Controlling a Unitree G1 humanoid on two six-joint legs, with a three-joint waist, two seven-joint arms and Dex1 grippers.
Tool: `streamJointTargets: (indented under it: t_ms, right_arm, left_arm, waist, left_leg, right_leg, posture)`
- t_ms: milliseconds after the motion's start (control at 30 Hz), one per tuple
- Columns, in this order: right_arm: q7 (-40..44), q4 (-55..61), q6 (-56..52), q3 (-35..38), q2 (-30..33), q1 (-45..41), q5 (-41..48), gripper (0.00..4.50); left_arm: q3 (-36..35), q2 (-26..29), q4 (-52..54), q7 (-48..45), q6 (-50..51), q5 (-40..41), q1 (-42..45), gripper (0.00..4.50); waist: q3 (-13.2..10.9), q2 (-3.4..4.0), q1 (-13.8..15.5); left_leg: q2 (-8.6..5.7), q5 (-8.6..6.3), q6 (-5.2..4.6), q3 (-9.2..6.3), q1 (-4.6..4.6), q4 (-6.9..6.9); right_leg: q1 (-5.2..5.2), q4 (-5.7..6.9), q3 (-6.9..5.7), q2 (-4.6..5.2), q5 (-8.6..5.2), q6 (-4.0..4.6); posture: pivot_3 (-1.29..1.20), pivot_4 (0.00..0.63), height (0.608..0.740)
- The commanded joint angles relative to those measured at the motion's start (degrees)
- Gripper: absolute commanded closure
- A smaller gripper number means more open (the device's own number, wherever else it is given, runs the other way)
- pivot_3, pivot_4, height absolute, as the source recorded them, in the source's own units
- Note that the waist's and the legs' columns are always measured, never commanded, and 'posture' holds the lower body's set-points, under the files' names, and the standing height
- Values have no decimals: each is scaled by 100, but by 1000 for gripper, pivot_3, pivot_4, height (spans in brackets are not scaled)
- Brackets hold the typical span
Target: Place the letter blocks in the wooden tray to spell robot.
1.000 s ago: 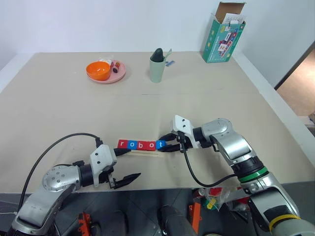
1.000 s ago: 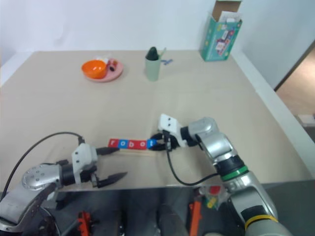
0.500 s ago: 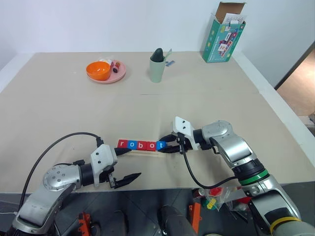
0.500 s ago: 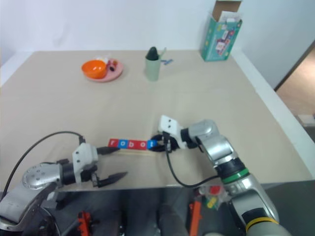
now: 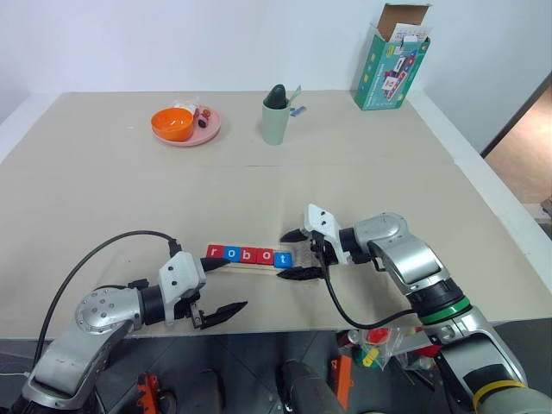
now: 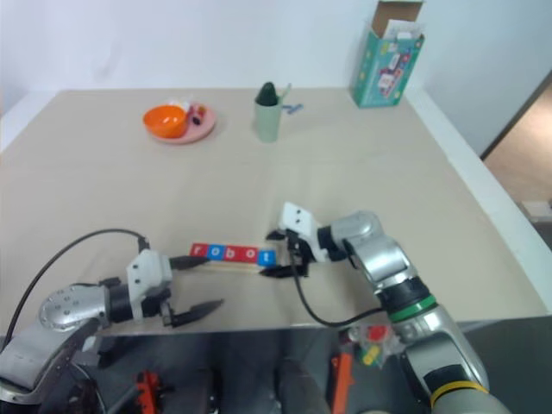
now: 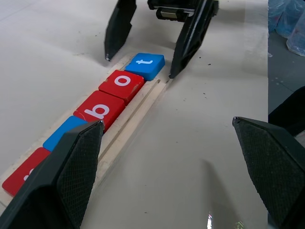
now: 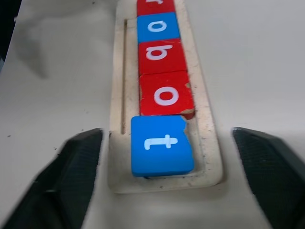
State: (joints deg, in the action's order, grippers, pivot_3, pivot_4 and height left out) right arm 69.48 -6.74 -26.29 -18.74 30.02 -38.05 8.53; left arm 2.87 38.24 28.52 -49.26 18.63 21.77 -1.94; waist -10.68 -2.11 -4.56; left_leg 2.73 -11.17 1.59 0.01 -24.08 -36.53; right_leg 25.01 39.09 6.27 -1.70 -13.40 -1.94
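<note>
Five letter blocks (image 5: 247, 255) lie in a row in the wooden tray (image 5: 252, 268) near the table's front edge and read r, o, b, o, t. The blue t block (image 8: 161, 144) sits at the tray's (image 8: 209, 143) right end, touching the red o (image 8: 166, 95) and set slightly askew. My right gripper (image 5: 294, 256) is open, one finger on either side of the t block, touching nothing. My left gripper (image 5: 224, 289) is open too, low by the tray's left end, with nothing between its fingers (image 7: 71, 176).
At the back left a pink plate (image 5: 210, 133) holds an orange bowl (image 5: 172, 123). A green cup (image 5: 275, 119) stands at the back middle, and a teal carton (image 5: 391, 62) at the back right. The table's front edge (image 5: 285, 329) runs just in front of both grippers.
My right gripper, which was shut on the blue t block at the tray's right end, has opened and let it go. The left arm has kept still.
</note>
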Motion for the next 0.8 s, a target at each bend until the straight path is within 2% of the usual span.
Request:
streamJointTargets:
  t_ms: [33, 333, 367, 400, 533, 733, 800]
  right_arm:
    - [-93, 87, 71, 211, 34, -66, 77, 60]
    - [-272, 220, 85, 450, 19, -110, 258, 60]
    - [-287, 325, 21, 531, 22, -111, 343, 618]
    - [-279, 489, -87, 624, 45, -100, 463, 815]
    - [-245, 1355, -706, 982, 207, 115, 1058, 2260]
    - [-250, 2375, -1237, 842, 549, 919, 1475, 4337]
    - [-473, 2338, -1131, 730, 516, 1075, 1303, 4443]
  left_arm:
    - [-43, -29, 53, 2, -77, 27, 69, 0]
    - [-12, -56, 0, -64, -140, -35, 46, 0]
    - [-14, -53, 1, -69, -145, -42, 34, 0]
    - [-21, -50, 9, -72, -146, -44, 18, 0]
    - [-44, -51, 29, -67, -135, -57, -13, 0]
    - [-22, -56, 36, -73, -136, -65, -32, 0]
    - [-7, -61, 23, -84, -136, -67, -8, 0]
  waist:
    - [0, 0, 0]
    - [0, 0, 0]
    - [0, 0, 0]
    - [0, 0, 0]
    - [0, 0, 5]
    - [1, -2, 12]
    - [1, -2, 5]
  left_leg:
    - [0, 0, 0, 0, 0, 0]
    - [0, 0, 0, 0, 0, 0]
    - [0, 0, 0, 0, 0, 0]
    - [0, 0, 0, 0, 0, 0]
    - [0, 0, 0, -3, -3, 2]
    - [-1, 0, 0, -8, -5, 3]
    - [-1, 0, 0, -6, -4, 1]
  right_leg:
    - [0, 0, 0, 0, 0, 0]
    - [0, 0, 0, 0, 0, 0]
    - [0, 0, 0, 0, 0, 0]
    - [0, 0, 1, 0, 0, 0]
    - [1, 0, -1, 0, -1, 0]
    - [0, -1, -5, 1, -7, -2]
    - [0, -1, -4, 1, -6, -1]
  posture:
    - [0, 150, 740]
    - [0, 150, 740]
    - [0, 150, 740]
    - [0, 150, 740]
    - [0, 150, 740]
    - [0, 150, 740]
    - [0, 150, 740]
